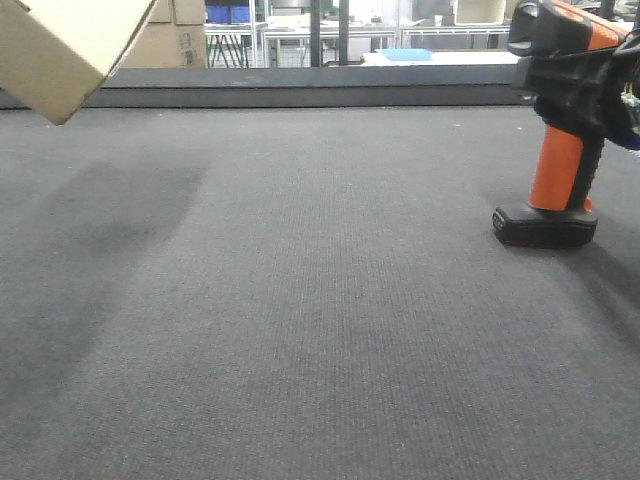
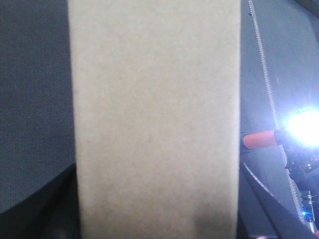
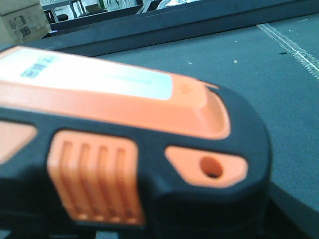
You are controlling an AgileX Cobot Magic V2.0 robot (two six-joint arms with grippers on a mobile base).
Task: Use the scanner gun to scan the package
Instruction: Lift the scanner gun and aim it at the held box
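Note:
The package (image 1: 62, 45), a plain tan cardboard box, hangs tilted in the air at the top left. It fills the left wrist view (image 2: 154, 119), where dark shapes at its lower sides look like my left gripper (image 2: 157, 221) shut on it. No label shows. The scanner gun (image 1: 560, 150) is at the right, black with an orange handle, its flat foot (image 1: 545, 226) at the grey mat. My right gripper (image 1: 582, 88) is shut on its head. The right wrist view shows the scanner's orange top (image 3: 124, 99) up close, and its light glares in the left wrist view (image 2: 304, 127).
A raised dark ledge (image 1: 300, 88) bounds the grey mat (image 1: 300, 300) at the back. Cardboard boxes (image 1: 172, 40) and shelving with a blue tray (image 1: 405, 54) stand beyond it. A pale stitched line (image 3: 294, 47) runs along the mat's right side.

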